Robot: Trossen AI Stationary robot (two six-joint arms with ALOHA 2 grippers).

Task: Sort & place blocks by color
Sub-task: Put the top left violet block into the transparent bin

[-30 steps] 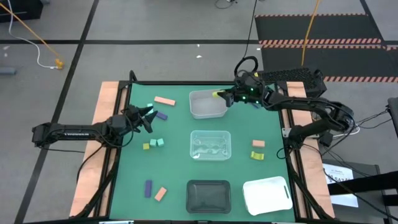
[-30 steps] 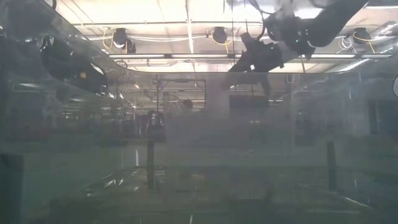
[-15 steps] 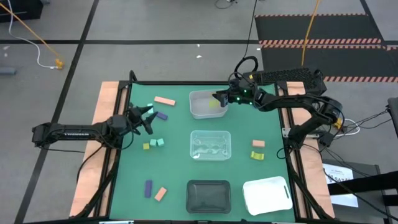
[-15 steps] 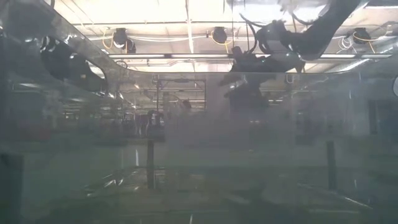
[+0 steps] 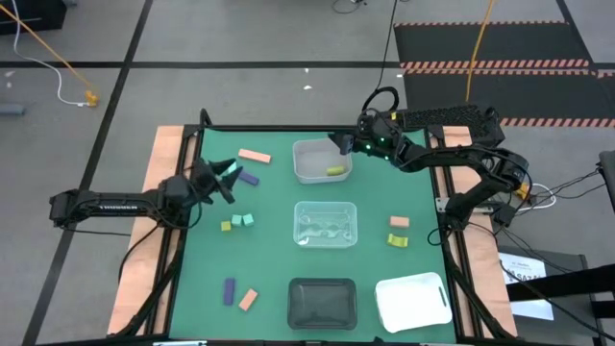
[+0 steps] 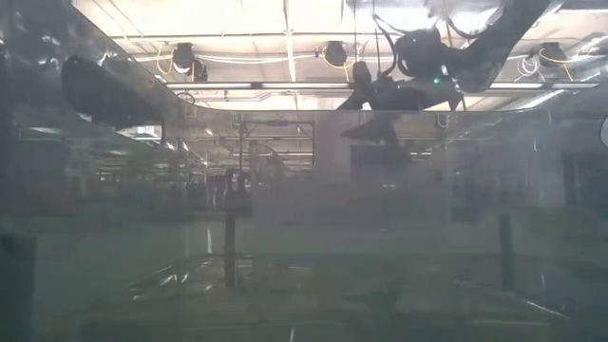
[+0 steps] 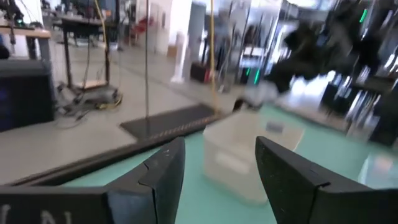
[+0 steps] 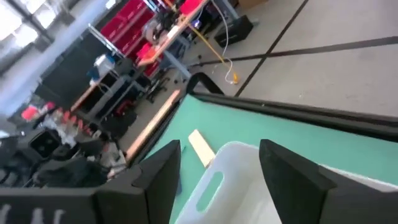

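Note:
The far clear tray (image 5: 309, 163) holds one yellow-green block (image 5: 334, 171). My right gripper (image 5: 343, 145) (image 8: 221, 168) is open, above the tray's far right corner, holding nothing. My left gripper (image 5: 219, 181) (image 7: 221, 168) is open, raised off the mat on the table's left side, pointing toward that tray. Just past its fingers lie a mint block (image 5: 232, 167) and a purple block (image 5: 250, 179). A salmon block (image 5: 255, 156) lies flat left of the tray.
More blocks lie on the green mat: a yellow-green and mint pair (image 5: 235, 223), purple (image 5: 229, 290) and salmon (image 5: 249, 299) near the front left, salmon (image 5: 399, 222) and yellow-green (image 5: 398, 239) on the right. A second clear tray (image 5: 325, 224), a black tray (image 5: 322, 301) and a white tray (image 5: 413, 301) stand nearer.
My right gripper carried the yellow-green block from the tray's far right corner out over the tray and let it go; the block now lies inside the tray. The gripper then drew back toward the far edge. My left gripper rose slightly.

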